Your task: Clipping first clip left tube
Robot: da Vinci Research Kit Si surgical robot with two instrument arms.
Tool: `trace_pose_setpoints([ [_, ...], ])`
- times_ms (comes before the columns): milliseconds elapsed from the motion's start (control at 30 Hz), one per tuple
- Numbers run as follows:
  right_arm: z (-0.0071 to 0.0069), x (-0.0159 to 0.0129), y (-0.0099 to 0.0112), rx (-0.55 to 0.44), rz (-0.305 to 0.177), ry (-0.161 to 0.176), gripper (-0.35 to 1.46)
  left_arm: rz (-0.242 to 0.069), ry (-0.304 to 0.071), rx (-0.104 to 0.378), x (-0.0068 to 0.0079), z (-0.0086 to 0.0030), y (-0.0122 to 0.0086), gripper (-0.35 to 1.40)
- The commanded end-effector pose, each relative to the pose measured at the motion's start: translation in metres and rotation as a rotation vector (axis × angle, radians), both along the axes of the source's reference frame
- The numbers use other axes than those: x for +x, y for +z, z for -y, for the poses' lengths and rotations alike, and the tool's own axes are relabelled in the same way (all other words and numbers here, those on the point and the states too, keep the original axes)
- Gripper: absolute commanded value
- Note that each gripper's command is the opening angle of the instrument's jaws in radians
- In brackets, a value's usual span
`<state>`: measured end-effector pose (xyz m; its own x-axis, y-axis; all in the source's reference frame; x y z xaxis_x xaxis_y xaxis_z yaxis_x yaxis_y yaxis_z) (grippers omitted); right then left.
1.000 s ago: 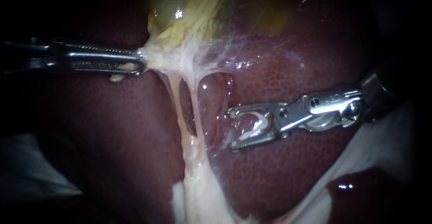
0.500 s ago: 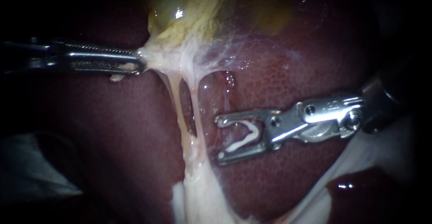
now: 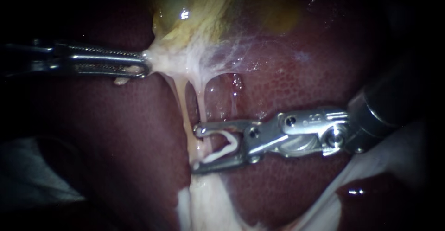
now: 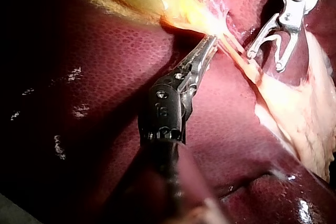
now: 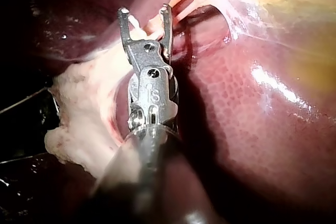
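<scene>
My left instrument (image 3: pixel 144 67) comes in from the left, its jaws shut on pale tissue at the foot of the yellowish gallbladder (image 3: pixel 204 8), and holds it taut. Two pale tubes run down from there: the left tube (image 3: pixel 184 112) and the right tube (image 3: pixel 202 103). My right instrument (image 3: pixel 197 149) stands open across them, an open white clip (image 3: pixel 225 148) seated between its jaws. The right tube passes between the jaws and their tips reach the left tube. In the right wrist view pale tissue lies between the jaws of my right instrument (image 5: pixel 144 11). The left wrist view shows my left instrument (image 4: pixel 210 43) gripping beside my right instrument (image 4: pixel 265 59).
Dark red liver (image 3: pixel 296 73) lies all around and behind the tubes. A white fatty mass (image 3: pixel 208 208) sits where the tubes join below. A pale sheet (image 3: pixel 394 152) lies under the right shaft, and dim cloth (image 3: pixel 37 175) at lower left.
My right instrument has slid left and slightly down across the liver, and its open jaws with the clip now straddle the tubes. The left instrument has kept its hold and place.
</scene>
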<state>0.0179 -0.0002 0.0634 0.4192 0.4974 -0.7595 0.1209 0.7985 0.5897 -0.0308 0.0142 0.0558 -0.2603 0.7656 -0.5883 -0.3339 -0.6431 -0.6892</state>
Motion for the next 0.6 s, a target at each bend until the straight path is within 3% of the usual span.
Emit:
trace_pose_setpoints([
  [33, 0.0001, -0.0001, 0.0005, 0.005, 0.003, 0.002, 0.48, 0.000, 0.000, 0.000, 0.0000, 0.0000, 0.0000, -0.35],
  [300, 0.0008, 0.0002, 0.0041, 0.004, 0.017, 0.006, 0.48, 0.000, 0.000, 0.000, 0.0000, 0.0000, 0.0000, -0.35],
  [600, 0.0005, 0.0017, 0.0049, 0.004, 0.019, 0.005, 0.49, 0.000, 0.000, 0.000, 0.0000, 0.0000, 0.0000, -0.35],
])
